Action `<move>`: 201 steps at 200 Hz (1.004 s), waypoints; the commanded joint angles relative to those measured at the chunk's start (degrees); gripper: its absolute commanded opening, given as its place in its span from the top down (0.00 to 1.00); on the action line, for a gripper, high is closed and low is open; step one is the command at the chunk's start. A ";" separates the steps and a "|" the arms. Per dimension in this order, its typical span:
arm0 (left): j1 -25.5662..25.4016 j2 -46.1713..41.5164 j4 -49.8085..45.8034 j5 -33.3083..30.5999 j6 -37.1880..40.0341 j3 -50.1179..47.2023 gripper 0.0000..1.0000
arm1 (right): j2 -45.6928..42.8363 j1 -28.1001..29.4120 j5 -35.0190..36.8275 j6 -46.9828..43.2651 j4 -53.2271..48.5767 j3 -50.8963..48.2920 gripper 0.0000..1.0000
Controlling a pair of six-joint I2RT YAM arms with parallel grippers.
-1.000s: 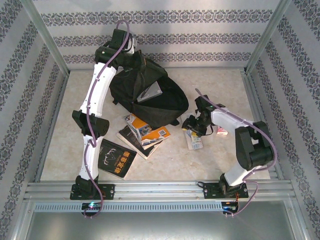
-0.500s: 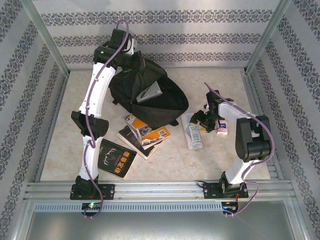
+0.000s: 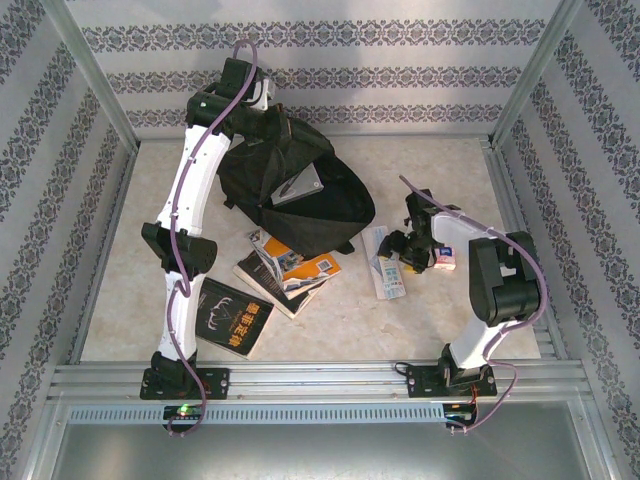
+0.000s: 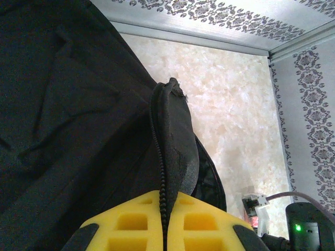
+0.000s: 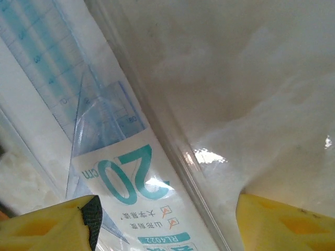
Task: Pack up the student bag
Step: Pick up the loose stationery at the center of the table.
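Since a second ago my right arm (image 3: 458, 229) has pulled its wrist back toward 3 o'clock and spread its jaws wider, leaving more of the ruler packet uncovered; my left arm (image 3: 195, 165) has kept its place.

In the top view the student bag (image 3: 325, 210) lies on the table (image 3: 440, 170) toward 12 o'clock from the middle, with a grey flat thing (image 3: 300, 187) showing in its opening. My left jaws are clamped tight on the bag's zipper edge at its 11 o'clock corner; in the left wrist view the yellow pads (image 4: 131, 225) press together with the zipper line between them.

At the bag's 6 o'clock, touching its lower edge, lies a pile of books (image 3: 290, 268) with an orange cover on top. Between that pile and my left arm's base, at 7 o'clock, a black-covered book (image 3: 232, 322) lies flat, apart from the pile.

At the bag's 4 o'clock the ruler packet (image 3: 384, 265) lies flat, near the bag. My right jaws hang over the packet's 3 o'clock edge, wide apart and gripping nothing; one pad (image 5: 47, 222) is over the packet (image 5: 131, 178), the other over bare table. A small pink box (image 3: 446, 259) sits at the packet's 3 o'clock, just past my wrist.
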 commanded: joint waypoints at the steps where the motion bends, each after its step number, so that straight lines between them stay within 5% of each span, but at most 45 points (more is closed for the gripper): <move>1: 0.57 -3.98 -1.19 1.07 1.02 1.49 1.00 | -0.24 2.19 -5.60 1.80 1.83 -3.28 0.32; 74: 0.95 -4.12 -1.17 1.52 0.96 1.43 1.00 | -5.18 8.72 -11.56 6.84 8.85 -8.30 0.34; 135: 0.95 -4.30 -1.33 1.44 1.05 1.30 1.00 | -5.36 3.61 -22.81 20.07 36.64 -18.26 0.36; 201: 0.88 -4.64 -1.46 1.79 0.97 0.52 1.00 | -7.37 2.41 -25.20 21.17 47.66 -21.75 0.44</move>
